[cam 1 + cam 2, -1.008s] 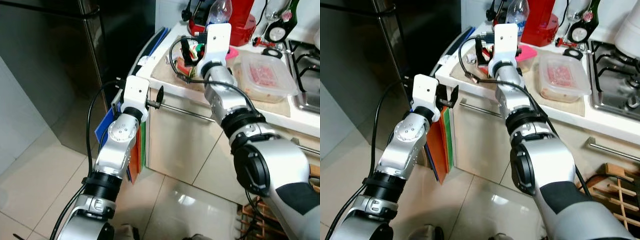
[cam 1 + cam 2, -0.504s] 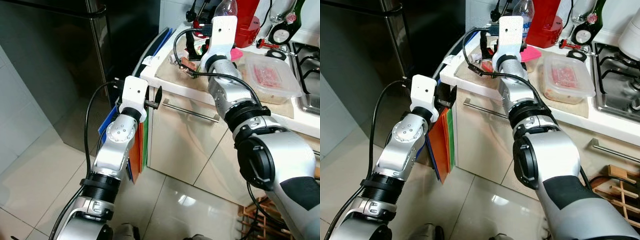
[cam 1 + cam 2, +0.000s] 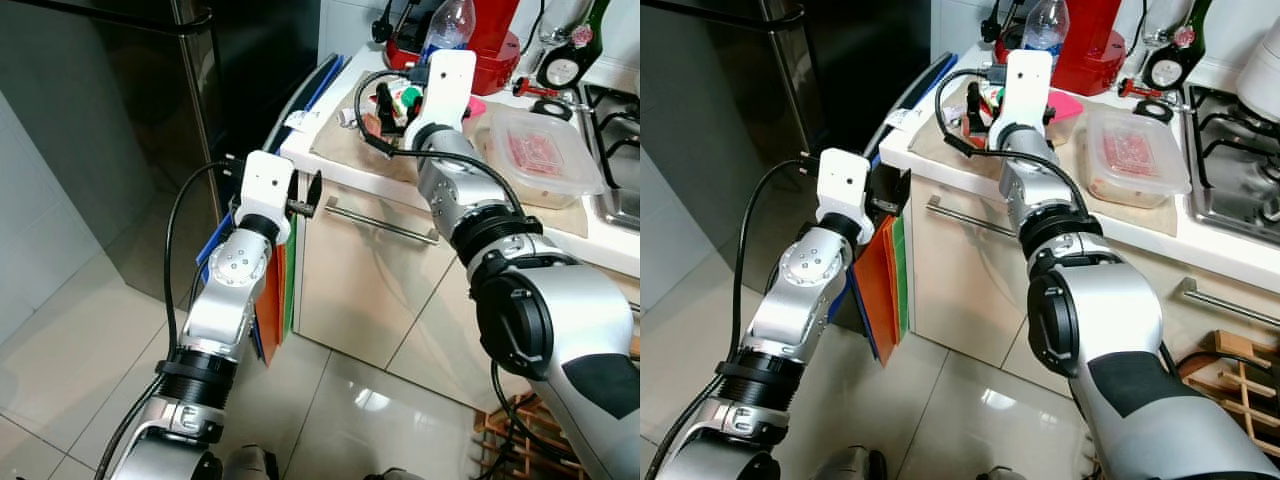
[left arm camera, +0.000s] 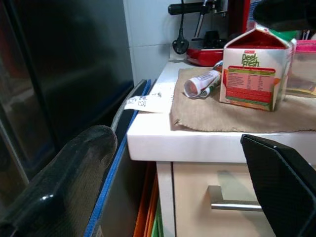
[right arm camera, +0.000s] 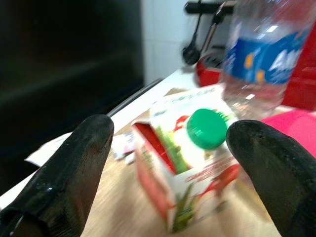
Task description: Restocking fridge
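On worktop, upright juice carton (image 5: 185, 163) sits just ahead of wide-open, empty right gripper (image 5: 168, 163), btwn its fingers; left gripper (image 3: 305, 200), also open, hangs nearer.

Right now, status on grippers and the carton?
Right gripper open, above the juice carton on the counter mat, not gripping. Left gripper open, level with the counter edge, idle. Water bottle close behind carton; fridge door shut.

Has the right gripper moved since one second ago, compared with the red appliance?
Yes. The right gripper has dipped a little over the counter, closer to the carton.
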Motion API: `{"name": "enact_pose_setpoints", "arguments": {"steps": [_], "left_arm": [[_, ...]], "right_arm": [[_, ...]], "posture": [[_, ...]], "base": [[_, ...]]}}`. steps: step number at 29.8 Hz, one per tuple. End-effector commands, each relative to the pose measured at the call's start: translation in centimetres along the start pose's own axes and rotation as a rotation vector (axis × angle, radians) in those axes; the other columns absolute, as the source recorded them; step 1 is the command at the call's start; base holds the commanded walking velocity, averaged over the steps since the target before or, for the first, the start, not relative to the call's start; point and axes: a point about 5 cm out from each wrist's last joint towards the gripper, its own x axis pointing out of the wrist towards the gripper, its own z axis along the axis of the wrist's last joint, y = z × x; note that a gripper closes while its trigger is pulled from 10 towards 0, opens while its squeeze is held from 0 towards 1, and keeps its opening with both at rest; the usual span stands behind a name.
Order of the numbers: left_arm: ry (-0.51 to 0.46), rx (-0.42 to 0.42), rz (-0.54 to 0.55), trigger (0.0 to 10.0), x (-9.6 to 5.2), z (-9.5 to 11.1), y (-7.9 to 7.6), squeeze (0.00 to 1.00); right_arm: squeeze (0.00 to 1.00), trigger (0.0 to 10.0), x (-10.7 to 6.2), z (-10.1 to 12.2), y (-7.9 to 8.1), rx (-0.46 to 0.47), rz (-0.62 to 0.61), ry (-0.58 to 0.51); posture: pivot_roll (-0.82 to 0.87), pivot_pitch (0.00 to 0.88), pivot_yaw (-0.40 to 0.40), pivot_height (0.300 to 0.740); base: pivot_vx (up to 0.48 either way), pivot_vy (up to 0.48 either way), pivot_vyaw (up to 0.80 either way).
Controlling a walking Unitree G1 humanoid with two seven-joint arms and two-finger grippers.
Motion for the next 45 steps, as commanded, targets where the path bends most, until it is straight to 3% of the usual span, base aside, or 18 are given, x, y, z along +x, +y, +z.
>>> {"name": "enact_pose_setpoints", "arguments": {"steps": [1,11,22,23,27,28,29,30,32,33,34,45], "left_arm": [[0.003,0.003,-0.003,10.0,-0.2,0.0,-0.2,0.0],[0.0,-0.006,-0.007,10.0,0.2,0.2,-0.4,0.0],[0.003,-0.005,-0.002,10.0,0.1,0.1,-0.4,0.0],[0.003,-0.005,-0.002,10.0,0.1,0.1,-0.4,0.0],[0.005,-0.005,-0.002,10.0,0.1,0.0,-0.4,0.0],[0.005,-0.005,-0.002,10.0,0.1,0.0,-0.4,0.0],[0.005,-0.005,-0.002,10.0,0.1,0.0,-0.4,0.0],[0.006,-0.006,-0.002,10.0,0.1,0.0,-0.5,0.0],[0.006,-0.007,-0.002,10.0,0.1,0.0,-0.5,0.0],[0.007,-0.005,-0.001,10.0,0.1,0.0,-0.5,0.0],[0.01,-0.004,0.006,10.0,0.1,-0.1,-0.5,0.0],[-0.002,-0.037,-0.005,10.0,0.1,0.0,-0.4,0.0]], "right_arm": [[0.0,10.0,-0.1,-0.8,-0.4,0.03,-0.004,0.041],[0.0,10.0,-0.3,-1.7,-0.7,0.044,-0.026,0.098],[0.0,10.0,-0.5,-2.8,-0.5,0.036,-0.028,0.138],[1.0,10.0,-0.5,-2.8,-0.5,0.042,-0.029,0.132],[1.0,10.0,-0.5,-2.8,-0.5,0.02,-0.025,0.116],[1.0,6.5,-0.5,-2.7,-0.6,0.013,-0.033,0.11],[1.0,6.5,-0.5,-2.7,-0.6,0.013,-0.033,0.11],[0.0,0.0,-0.6,-2.8,-0.5,0.014,-0.027,0.106],[0.0,0.0,-0.6,-2.8,-0.5,0.012,-0.026,0.108],[0.0,6.5,-0.6,-3.0,-0.4,-0.008,-0.025,0.116],[0.0,10.0,-0.6,-3.0,-0.3,-0.035,-0.022,0.111],[0.0,10.0,-0.7,-3.0,0.2,-0.092,0.0,0.069]], "posture": [[0.11,0.051,-0.065,0.74],[0.09,0.051,-0.069,0.74],[0.09,0.054,-0.071,0.685],[0.09,0.055,-0.072,0.685],[0.09,0.055,-0.073,0.685],[0.09,0.056,-0.073,0.685],[0.09,0.056,-0.073,0.685],[0.09,0.057,-0.075,0.685],[0.09,0.058,-0.075,0.685],[0.09,0.058,-0.074,0.685],[0.09,0.058,-0.074,0.685],[0.08,0.052,-0.066,0.685]], "base": [[0.0,0.0,0.0],[0.0,0.0,0.0],[0.0,0.0,0.0],[0.0,0.0,0.0],[0.0,0.0,0.0],[0.0,0.0,0.0],[0.0,0.0,0.0],[0.0,0.0,0.0],[0.0,0.0,0.0],[0.0,0.0,0.0],[0.0,0.0,0.0],[0.042,0.0,0.0]]}}
